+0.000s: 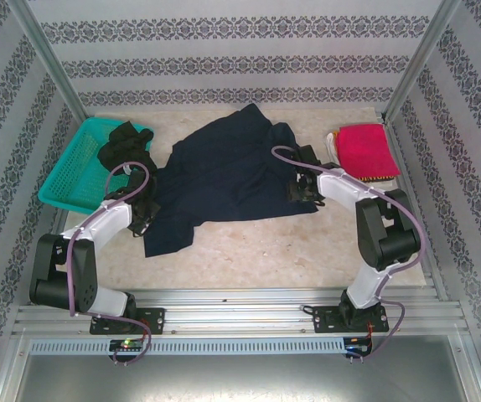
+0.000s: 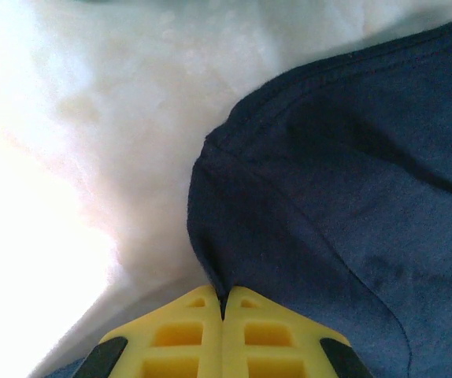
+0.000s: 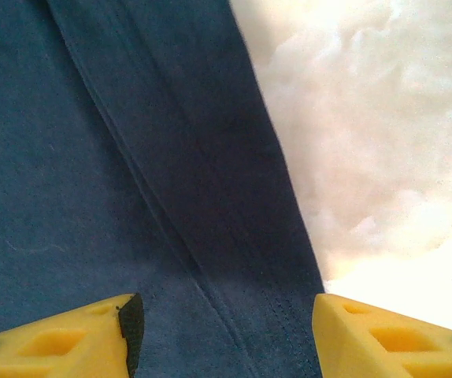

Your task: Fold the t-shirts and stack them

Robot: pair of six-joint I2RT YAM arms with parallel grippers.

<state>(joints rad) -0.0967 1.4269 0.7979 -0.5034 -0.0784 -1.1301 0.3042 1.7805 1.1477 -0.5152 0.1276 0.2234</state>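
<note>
— Left claw point(image 2: 223, 303) pressed together, pinching navy shirt point(image 1: 224, 172) edge?
— Yes; rumpled mid desk point(image 1: 307, 243). Right claw point(image 3: 224, 315) spread over hem point(image 3: 277, 311) (nothing gripped). Lower, nip hem squarely, then lift both sides evenly.

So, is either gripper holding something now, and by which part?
The left gripper pinches the navy t-shirt at its edge; the right gripper is open, holding nothing.

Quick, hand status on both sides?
Left hand: closed, pinching the edge of the navy t-shirt.
Right hand: open over the same shirt's hem, holding nothing.
</note>
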